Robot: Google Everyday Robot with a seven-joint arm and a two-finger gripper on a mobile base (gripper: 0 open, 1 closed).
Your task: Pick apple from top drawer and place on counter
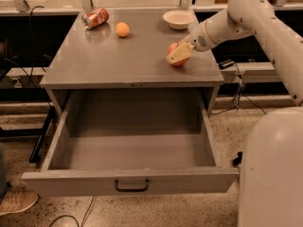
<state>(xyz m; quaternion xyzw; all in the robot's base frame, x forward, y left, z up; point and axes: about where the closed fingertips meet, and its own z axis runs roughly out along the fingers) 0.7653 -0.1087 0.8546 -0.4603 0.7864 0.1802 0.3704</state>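
The red apple [179,62] is on the right side of the grey counter [118,60], at or just above its surface. My gripper [178,55] reaches in from the right and is opening around the apple, its cream fingers [181,54] covering most of it. The top drawer [132,150] is pulled fully open below the counter and is empty. Its black handle [131,186] is centred on the front panel.
A tipped red soda can [95,18], a small orange fruit [122,29] and a white bowl [178,19] are at the back of the counter. My white base [270,174] stands right of the drawer. A shoe [16,200] is at the lower left.
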